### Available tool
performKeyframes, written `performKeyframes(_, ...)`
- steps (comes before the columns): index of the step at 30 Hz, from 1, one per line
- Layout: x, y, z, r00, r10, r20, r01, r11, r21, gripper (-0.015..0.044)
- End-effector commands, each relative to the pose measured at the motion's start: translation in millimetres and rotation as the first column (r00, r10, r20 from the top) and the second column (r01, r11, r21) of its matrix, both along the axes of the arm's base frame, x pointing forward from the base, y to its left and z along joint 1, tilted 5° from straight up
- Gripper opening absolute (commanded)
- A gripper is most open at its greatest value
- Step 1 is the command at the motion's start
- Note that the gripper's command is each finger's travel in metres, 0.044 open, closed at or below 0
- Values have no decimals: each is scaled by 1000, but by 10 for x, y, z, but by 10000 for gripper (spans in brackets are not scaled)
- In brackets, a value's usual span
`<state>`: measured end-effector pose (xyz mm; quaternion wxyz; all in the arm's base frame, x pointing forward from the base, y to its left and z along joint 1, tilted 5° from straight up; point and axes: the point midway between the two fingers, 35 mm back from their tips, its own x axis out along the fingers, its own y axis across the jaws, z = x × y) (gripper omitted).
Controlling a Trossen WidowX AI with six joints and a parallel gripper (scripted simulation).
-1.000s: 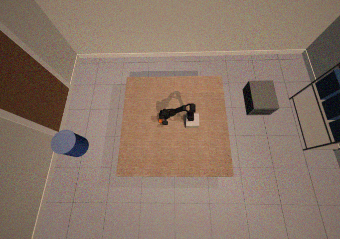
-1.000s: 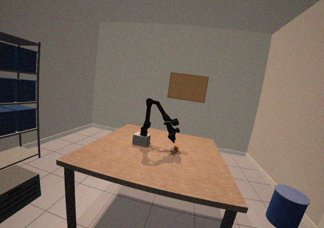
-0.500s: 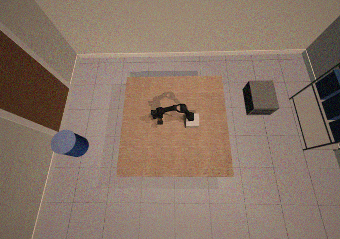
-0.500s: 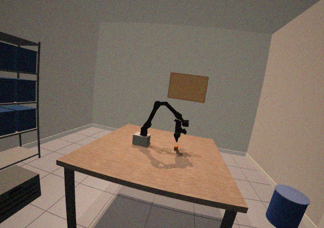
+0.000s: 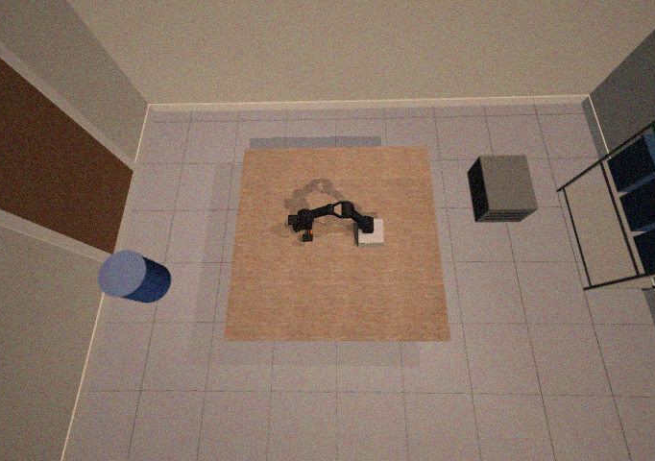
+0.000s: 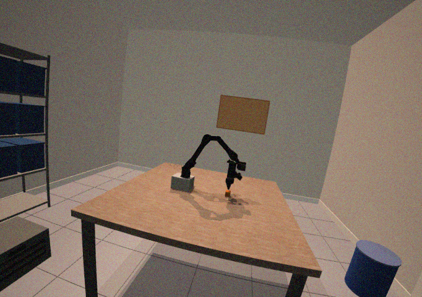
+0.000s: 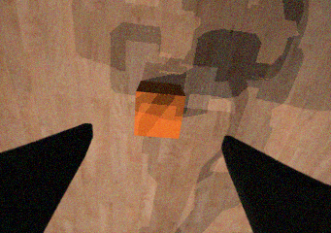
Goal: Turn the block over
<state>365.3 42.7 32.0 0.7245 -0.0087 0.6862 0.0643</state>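
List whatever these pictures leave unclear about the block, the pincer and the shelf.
- Underside of the block: hidden in every view, pressed to the table or turned away.
- Tips of the pincer: too small and dark in the exterior view.
- Far end of the shelf: cut off by the frame edge, top and exterior views.
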Motion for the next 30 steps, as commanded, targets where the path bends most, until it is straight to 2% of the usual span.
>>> performKeyframes(1, 1, 16, -140, 1000, -1, -1, 1, 1000, 3, 440)
performKeyframes(28, 15, 45, -485, 1000, -1, -2, 1, 1000, 3, 440)
performKeyframes(30, 15, 45, -485, 1000, -1, -2, 1, 1000, 3, 387)
